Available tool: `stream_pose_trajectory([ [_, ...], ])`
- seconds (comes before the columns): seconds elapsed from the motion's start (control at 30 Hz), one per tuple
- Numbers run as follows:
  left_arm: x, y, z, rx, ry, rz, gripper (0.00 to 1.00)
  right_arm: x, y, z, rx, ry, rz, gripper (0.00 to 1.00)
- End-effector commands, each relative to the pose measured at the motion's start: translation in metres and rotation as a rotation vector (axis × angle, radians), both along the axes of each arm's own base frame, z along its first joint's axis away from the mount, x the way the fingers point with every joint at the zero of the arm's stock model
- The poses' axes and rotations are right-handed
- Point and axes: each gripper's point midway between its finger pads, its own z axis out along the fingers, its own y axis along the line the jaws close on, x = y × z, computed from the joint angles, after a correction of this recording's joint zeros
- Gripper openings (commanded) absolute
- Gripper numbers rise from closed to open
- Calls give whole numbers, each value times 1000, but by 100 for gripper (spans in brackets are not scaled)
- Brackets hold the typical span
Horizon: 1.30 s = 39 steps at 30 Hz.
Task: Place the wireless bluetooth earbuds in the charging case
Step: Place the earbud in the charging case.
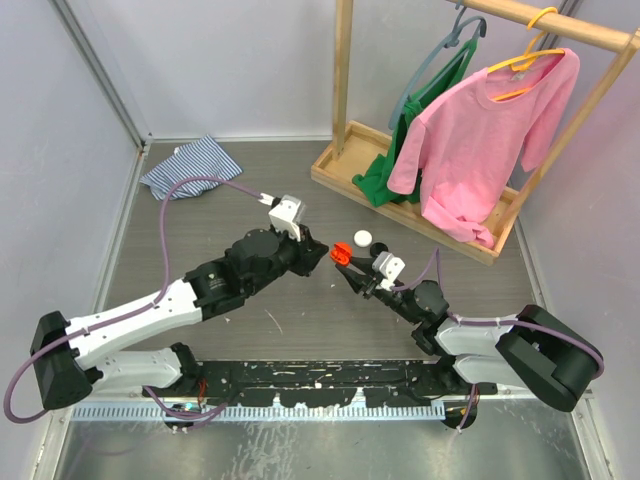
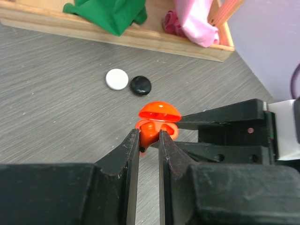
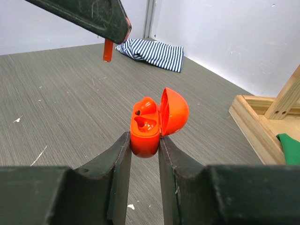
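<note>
Grey tabletop (image 1: 200, 215) is lying beneath both arms. Top view: the left fingers (image 1: 312, 248) are hovering just beside the orange charging case (image 1: 340, 255). Left wrist view: the left fingers are pinching a red-orange earbud (image 2: 149, 137) just short of the open case. Right wrist view: the right fingers (image 3: 119, 159) are clamping the case upright, lid open; the earbud is hanging stem-down, above-left of its sockets.

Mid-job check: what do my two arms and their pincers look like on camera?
Both the left arm and right arm have white shells between black joints, and a purple cable loops along each. A white camera block sits at each wrist. The left pincer and right pincer are matte black wedge fingers with scuffed edges.
</note>
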Motion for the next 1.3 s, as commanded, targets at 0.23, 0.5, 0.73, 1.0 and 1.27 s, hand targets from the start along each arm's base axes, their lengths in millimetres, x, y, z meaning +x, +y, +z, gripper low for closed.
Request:
stream_pose_trajectory([
  [0.23,-5,-34,31,-124,-120,-56,18,0,1,30,74,-72,5,1],
  [0.5,-4,-47,21,-91,-137,-83,18,-1,1,30,74,-71,6,1],
  [0.73,-4,-51,13,-63,-140,-93,19,0,1,30,73,-71,4,1],
  [1.0,-2,-54,5,-26,-152,-103,19,0,2,30,74,-71,6,1],
  [1.27,-1,-53,4,-4,-157,-102,20,0,1,29,72,-68,3,1],
])
